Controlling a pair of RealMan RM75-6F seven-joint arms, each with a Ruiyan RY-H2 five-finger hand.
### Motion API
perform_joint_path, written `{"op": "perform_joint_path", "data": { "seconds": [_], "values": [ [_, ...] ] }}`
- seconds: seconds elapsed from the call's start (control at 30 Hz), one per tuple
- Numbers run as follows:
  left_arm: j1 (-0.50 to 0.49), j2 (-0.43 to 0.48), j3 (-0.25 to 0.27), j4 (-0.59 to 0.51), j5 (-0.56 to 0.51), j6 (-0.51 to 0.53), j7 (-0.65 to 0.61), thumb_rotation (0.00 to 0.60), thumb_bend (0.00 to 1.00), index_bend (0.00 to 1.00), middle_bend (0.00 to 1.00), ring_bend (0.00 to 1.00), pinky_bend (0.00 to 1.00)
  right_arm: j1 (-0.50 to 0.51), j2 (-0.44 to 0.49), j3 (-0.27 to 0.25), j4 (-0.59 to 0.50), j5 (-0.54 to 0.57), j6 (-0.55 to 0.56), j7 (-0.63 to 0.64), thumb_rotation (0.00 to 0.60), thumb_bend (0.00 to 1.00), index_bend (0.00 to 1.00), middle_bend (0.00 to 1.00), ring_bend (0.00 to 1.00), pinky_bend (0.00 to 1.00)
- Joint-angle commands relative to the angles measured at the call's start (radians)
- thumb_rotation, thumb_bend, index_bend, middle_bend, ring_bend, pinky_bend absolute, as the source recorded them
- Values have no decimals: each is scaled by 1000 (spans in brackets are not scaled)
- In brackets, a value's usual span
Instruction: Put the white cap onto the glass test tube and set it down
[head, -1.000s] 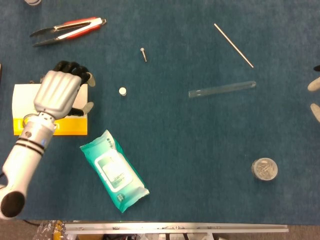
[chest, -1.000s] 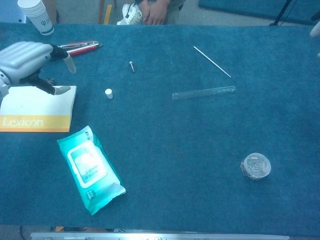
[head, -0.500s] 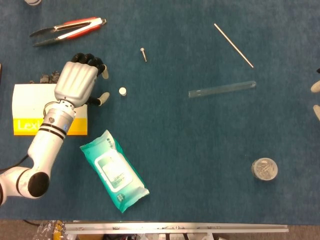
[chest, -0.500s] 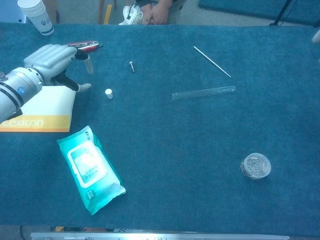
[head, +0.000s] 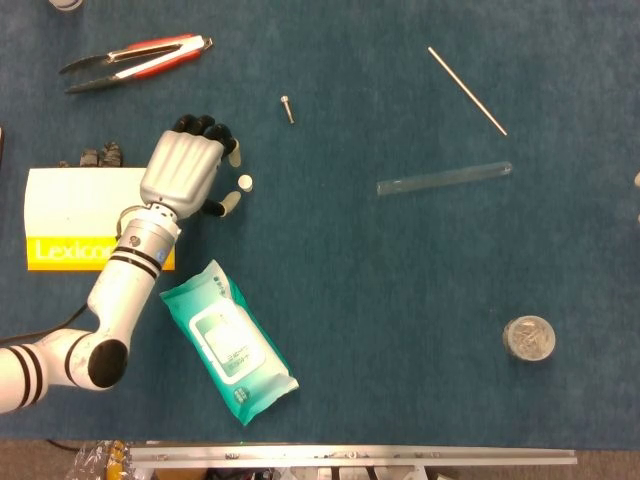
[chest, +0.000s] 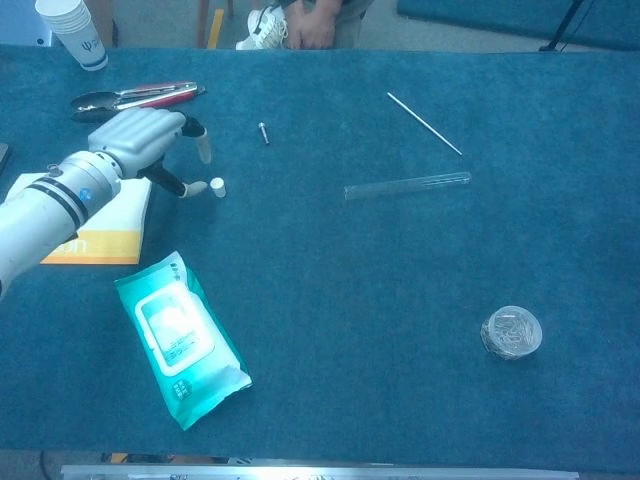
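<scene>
The small white cap (head: 245, 183) (chest: 217, 187) lies on the blue cloth, left of centre. My left hand (head: 188, 172) (chest: 140, 135) hovers just to its left with fingers apart and nothing in it. Its thumb tip almost touches the cap, and the other fingers arch above it. The glass test tube (head: 445, 178) (chest: 408, 185) lies flat further right, well apart from the cap. Of my right hand (head: 637, 181) only pale slivers show at the right edge of the head view.
A yellow-and-white Lexicon book (head: 70, 215) lies under my left forearm. A teal wipes pack (head: 228, 340) sits below it. Red-handled tongs (head: 135, 55), a screw (head: 287, 108), a thin metal rod (head: 450, 72), a silvery round object (head: 528, 338) and a paper cup (chest: 73, 30) are around.
My left hand has moved right from over the book to beside the white cap. The right hand has withdrawn almost out of view at the right edge.
</scene>
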Motion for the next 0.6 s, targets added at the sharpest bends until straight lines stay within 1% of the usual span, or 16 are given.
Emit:
{"op": "perform_joint_path", "data": {
  "seconds": [0.03,0.3,0.6],
  "values": [
    [-10,-18,4,20,6,-7,-2,500,261,405,254,144,131,-3,3,-2,0,-2,3,3,600,268,449,278,205,355],
    [-25,-73,15,93,8,-28,-15,503,261,405,254,142,131,-14,14,-7,-1,-3,13,8,600,268,449,278,205,355],
    [-31,-100,11,149,4,-43,-39,519,261,411,256,142,131,-17,18,-8,0,-2,14,11,600,268,449,278,205,355]
  ]
}}
